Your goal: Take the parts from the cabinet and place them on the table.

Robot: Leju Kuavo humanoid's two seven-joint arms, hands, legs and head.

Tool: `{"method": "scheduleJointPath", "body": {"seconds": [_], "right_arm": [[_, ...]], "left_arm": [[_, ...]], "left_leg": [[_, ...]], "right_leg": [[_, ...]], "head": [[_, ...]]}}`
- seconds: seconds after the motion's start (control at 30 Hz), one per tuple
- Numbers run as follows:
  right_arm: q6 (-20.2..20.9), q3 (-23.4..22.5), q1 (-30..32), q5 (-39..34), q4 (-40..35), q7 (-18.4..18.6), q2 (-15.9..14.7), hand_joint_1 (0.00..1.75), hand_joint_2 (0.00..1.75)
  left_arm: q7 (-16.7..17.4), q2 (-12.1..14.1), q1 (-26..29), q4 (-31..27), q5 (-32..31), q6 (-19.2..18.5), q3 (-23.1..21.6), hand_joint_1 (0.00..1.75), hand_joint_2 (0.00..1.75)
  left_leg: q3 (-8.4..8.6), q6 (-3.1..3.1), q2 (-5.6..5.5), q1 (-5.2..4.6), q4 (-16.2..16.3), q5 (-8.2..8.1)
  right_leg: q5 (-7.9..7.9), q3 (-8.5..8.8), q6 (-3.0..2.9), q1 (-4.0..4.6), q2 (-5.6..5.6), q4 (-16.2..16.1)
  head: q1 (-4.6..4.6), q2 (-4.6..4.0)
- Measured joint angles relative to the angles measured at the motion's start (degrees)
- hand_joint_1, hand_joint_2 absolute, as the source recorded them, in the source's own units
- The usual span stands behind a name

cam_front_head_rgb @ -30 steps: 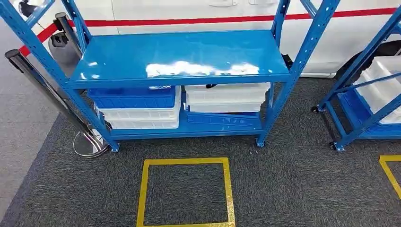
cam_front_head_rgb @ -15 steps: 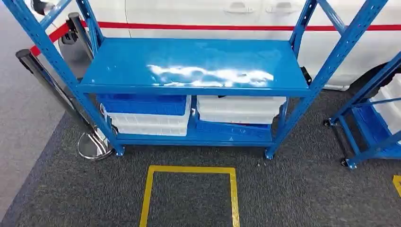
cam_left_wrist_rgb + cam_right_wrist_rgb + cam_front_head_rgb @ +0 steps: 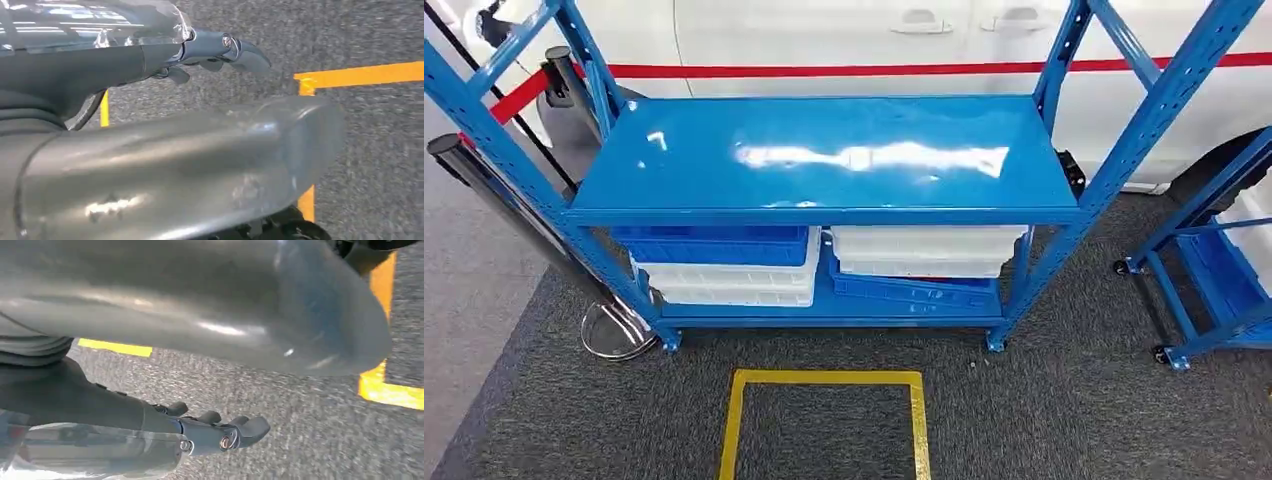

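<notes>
Item: blue rack (image 3: 824,150), head view. Its upper shelf was a bare glossy sheet with glare across the middle. On the lower shelf, toward the left end, a blue bin (image 3: 709,245) sat on top of two stacked white bins (image 3: 729,284). Toward the right end, a white bin (image 3: 924,250) rested on a flat blue tray (image 3: 914,291). What the bins held could not be told.

Item: second blue rack (image 3: 1214,270), on casters, stood well apart past the first rack's right end.

Item: white vehicle body with a red stripe (image 3: 874,70), behind the rack.

Item: chrome barrier post (image 3: 524,225) with a round base, just beside the rack's front left leg.

Item: yellow taped square (image 3: 824,420) on the grey carpet (image 3: 1064,400), in front of the rack's lower shelf.

Item: my left hand (image 3: 165,125), left wrist view. It hung over the carpet by a yellow tape corner, and its fingers (image 3: 235,50) lay fairly straight and held nothing.

Item: my right hand (image 3: 175,310), right wrist view. It hung over the carpet near yellow tape, and its fingers (image 3: 235,432) were extended and empty.
</notes>
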Motion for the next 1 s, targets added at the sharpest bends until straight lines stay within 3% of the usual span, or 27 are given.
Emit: {"method": "scheduleJointPath", "body": {"seconds": [0.03,0.07,0.13,0.17,0.2,0.27,0.3,0.33,0.37,0.4,0.47,0.5,0.53,0.6,0.63,0.67,0.7,0.73,0.8,0.83,0.87,0.9,0.97,1.0], "right_arm": [[-0.02,0.0,-0.13,0.0,0.0,0.0,0.0,0.0,0.0],[-0.02,-0.02,-0.25,0.04,0.0,0.07,0.0,0.0,0.0],[-0.02,-0.02,-0.27,0.07,0.0,0.09,0.0,0.0,0.0],[-0.02,-0.02,-0.32,0.07,-0.02,0.11,-0.02,0.0,0.0],[-0.02,-0.02,-0.32,0.07,-0.02,0.11,-0.02,0.0,0.0],[0.0,-0.02,-0.33,0.09,-0.02,0.15,-0.02,0.0,0.0],[0.02,-0.02,-0.32,0.09,-0.02,0.15,-0.02,0.0,0.0],[0.02,-0.02,-0.29,0.09,-0.02,0.15,-0.02,0.0,0.0],[0.02,-0.02,-0.25,0.09,-0.02,0.17,-0.02,0.0,0.0],[0.02,-0.02,-0.23,0.09,-0.02,0.17,-0.02,0.0,0.0],[0.02,-0.04,-0.18,0.09,-0.02,0.17,-0.02,0.0,0.0],[0.02,-0.04,-0.12,0.09,-0.02,0.2,-0.04,0.0,0.0],[0.02,-0.04,-0.29,0.09,-0.02,0.2,-0.04,0.0,0.0],[0.02,-0.04,-0.33,0.09,-0.02,0.2,-0.04,0.0,0.0],[0.02,-0.04,-0.25,0.11,-0.02,0.26,-0.04,0.0,0.0],[0.04,-0.04,-0.28,0.15,-0.02,0.37,0.02,0.0,0.0],[0.04,-0.07,-0.25,0.24,-0.02,0.48,0.02,0.0,0.0],[0.04,-0.07,-0.24,0.24,-0.02,0.52,0.02,0.0,0.0],[0.0,-0.07,-0.25,0.24,-0.02,0.7,0.02,0.0,0.0],[0.0,-0.07,-0.25,0.24,-0.02,0.76,0.02,0.0,0.0],[0.0,-0.07,-0.25,0.26,-0.02,0.87,0.02,0.0,0.0],[-0.02,-0.07,-0.22,0.3,-0.02,0.94,0.02,0.0,0.0],[-0.07,-0.07,-0.23,0.48,-0.02,1.03,0.04,0.0,0.0],[-0.11,-0.07,-0.16,0.55,-0.02,1.03,0.04,0.0,0.0]], "left_arm": [[0.04,-0.02,-0.11,0.0,-0.02,-0.02,0.0,0.0,0.0],[0.07,-0.02,-0.14,0.0,-0.02,0.0,0.0,0.0,0.0],[0.04,-0.02,0.05,0.0,-0.02,-0.04,0.02,0.0,0.0],[0.0,-0.15,0.03,0.0,-0.02,-0.2,0.02,0.0,0.0],[-0.04,-0.17,-0.04,0.0,-0.02,-0.28,0.02,0.0,0.0],[-0.18,-0.15,-0.07,0.0,0.0,-0.55,0.02,0.0,0.0],[-0.18,-0.15,-0.07,0.0,0.0,-0.72,0.02,0.0,0.0],[-0.2,-0.15,-0.06,0.0,0.02,-0.83,0.04,0.0,0.0],[-0.18,-0.15,0.0,0.0,0.02,-0.87,0.04,0.0,0.0],[-0.2,-0.15,0.04,0.0,0.02,-0.96,0.04,0.0,0.0],[-0.18,-0.2,0.04,0.0,0.02,-0.98,0.07,0.0,0.0],[-0.18,-0.26,0.1,0.0,0.02,-0.98,0.07,0.0,0.0],[-0.2,-0.35,-0.04,0.0,0.02,-0.98,0.09,0.0,0.0],[-0.22,-0.35,-0.07,0.0,0.02,-0.98,0.09,0.0,0.0],[-0.2,-0.35,-0.09,0.0,0.0,-0.98,0.09,0.0,0.0],[-0.18,-0.33,-0.1,-0.02,-0.02,-0.85,0.09,0.0,0.0],[-0.18,-0.31,-0.08,-0.02,-0.2,-0.76,0.09,0.0,0.0],[-0.11,-0.33,-0.08,-0.02,-0.35,-0.63,0.09,0.0,0.0],[0.07,-0.39,-0.02,0.0,-0.42,-0.57,0.09,0.0,0.0],[0.15,-0.39,0.07,0.0,-0.44,-0.5,0.09,0.0,0.0],[0.2,-0.39,0.15,0.0,-0.48,-0.41,0.09,0.0,0.0],[0.33,-0.39,0.17,0.0,-0.52,-0.29,0.09,0.0,0.0],[0.39,-0.37,0.14,0.0,-0.59,-0.2,0.09,0.0,0.0],[0.41,-0.37,0.17,0.0,-0.61,-0.2,0.11,0.0,0.0]], "left_leg": [[-0.18,0.5,0.12,-0.23,0.18,-2.04],[-0.01,0.96,0.06,-0.28,0.26,-0.52],[0.04,1.76,-0.11,-0.14,-0.02,-0.03],[0.4,2.19,-0.04,0.21,-0.66,0.26],[0.59,2.66,-0.06,0.13,-0.88,0.18],[0.58,3.03,-0.04,-0.01,-0.86,-0.02],[0.62,3.17,-0.06,-0.13,-0.83,-0.14],[0.71,3.19,-0.1,-0.22,-0.79,-0.32],[0.93,3.13,-0.23,-0.26,-0.76,-0.49],[1.32,3.06,-0.35,-0.29,-0.72,-0.78],[2.18,2.75,-0.5,-0.36,-0.64,-1.36],[1.97,2.54,-0.49,-0.39,-0.61,-1.66],[1.99,2.04,-0.56,-0.73,-0.3,-2.01],[2.26,1.55,-0.51,-0.56,-0.67,-2.02],[2.48,1.27,-0.5,-0.6,-0.84,-2.0],[2.67,0.88,-0.5,-0.62,-0.54,-2.49],[2.2,0.49,-0.32,-0.55,0.96,-3.48],[0.57,0.21,-0.33,-0.43,4.33,-5.54],[-4.3,-0.28,-0.32,-0.11,13.89,-9.82],[-6.26,-0.43,-0.32,0.0,17.32,-10.53],[-6.76,-0.46,-0.32,0.07,17.68,-9.62],[-5.82,-0.45,-0.31,0.1,15.07,-7.25],[-1.32,-0.13,-0.27,0.1,5.2,-1.51],[0.46,0.22,-0.14,0.07,0.79,-0.13]], "right_leg": [[-0.26,-0.34,0.41,0.16,0.15,0.08],[-0.55,-0.44,0.9,0.19,0.11,0.07],[-0.72,-0.12,1.56,0.37,0.04,-0.11],[-1.24,-0.04,1.8,0.07,0.09,0.31],[-2.72,-0.87,1.88,0.09,0.12,2.43],[-7.25,-5.66,2.19,-0.04,0.16,11.44],[-8.66,-8.06,2.3,-0.12,0.15,15.67],[-8.71,-9.7,2.38,-0.18,0.15,18.03],[-7.35,-9.95,2.36,-0.19,0.15,17.65],[-4.62,-8.82,2.24,-0.19,0.15,14.49],[1.43,-4.23,1.55,-0.1,0.16,3.89],[1.33,-3.05,1.08,0.09,0.24,1.34],[1.01,-2.95,1.03,0.3,0.23,0.51],[0.96,-2.9,0.86,0.43,0.25,0.6],[1.01,-2.78,0.59,0.33,0.26,0.41],[1.3,-2.36,0.15,-0.28,0.15,-0.23],[1.25,-2.08,0.0,-0.24,0.12,-0.46],[1.13,-2.03,-0.37,-0.25,-0.03,-0.46],[0.89,-1.96,-0.66,-0.16,-0.14,-0.44],[0.77,-1.88,-0.66,-0.14,-0.12,-0.42],[0.63,-1.66,-0.59,-0.15,-0.09,-0.42],[0.43,-1.35,-0.49,-0.18,-0.05,-0.42],[-0.04,-0.52,-0.12,-0.22,0.01,-0.41],[-0.31,-0.37,0.15,-0.21,-0.02,-0.41]], "head": [[-0.11,-0.02],[0.0,-0.02],[0.02,-0.02],[-0.02,-0.02],[0.15,-0.02],[0.24,-0.02],[0.22,-0.02],[0.22,-0.02],[0.22,-0.02],[0.24,-0.02],[0.26,-0.02],[0.24,-0.02],[0.15,-0.02],[0.15,-0.02],[0.24,-0.02],[0.13,0.0],[0.09,-0.02],[-0.2,-0.02],[-0.13,-0.02],[-0.15,-0.02],[-0.15,-0.02],[-0.15,-0.02],[-0.15,-0.02],[-0.17,-0.02]]}}
